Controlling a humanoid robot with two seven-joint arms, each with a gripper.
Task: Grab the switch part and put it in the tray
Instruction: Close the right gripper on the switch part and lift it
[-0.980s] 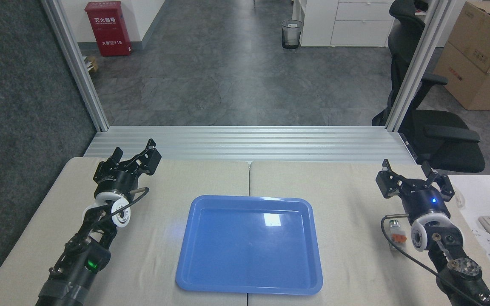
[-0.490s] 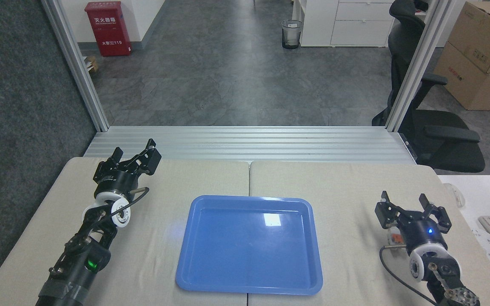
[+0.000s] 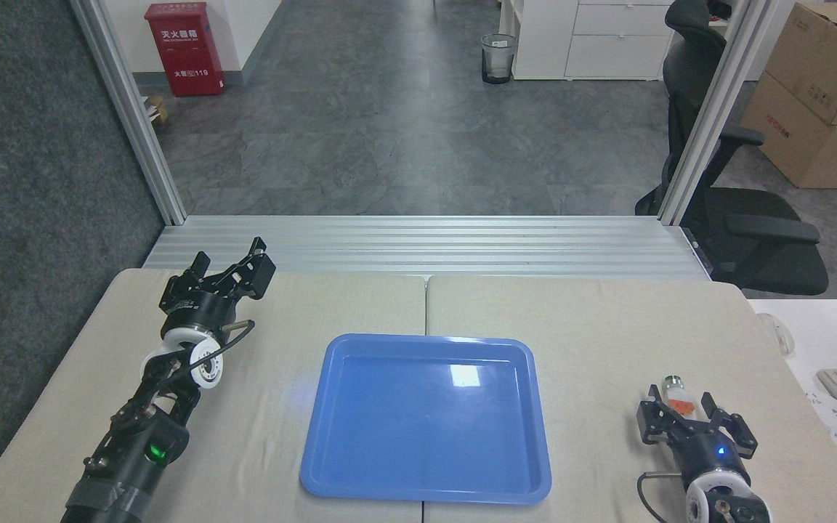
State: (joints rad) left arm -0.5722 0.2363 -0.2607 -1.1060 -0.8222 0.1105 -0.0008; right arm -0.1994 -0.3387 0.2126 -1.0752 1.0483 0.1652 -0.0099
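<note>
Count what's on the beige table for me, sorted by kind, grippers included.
Blue tray: 1
Switch part: 1
Grippers: 2, left gripper and right gripper
Total: 4

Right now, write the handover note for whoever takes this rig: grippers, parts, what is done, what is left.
Left gripper: open, holding nothing, parked over the table's far left part, away from the job.
Right gripper: open, low at the near right, fingers on either side of the switch part, not closed on it.
Switch part: lying on the table right of the tray, its round cap pointing away from the robot.
Tray: blue, centred, nothing in it.
Done: the right gripper is lined up on the part.
Left: close on it, lift, carry it left, set it in the tray.
</note>
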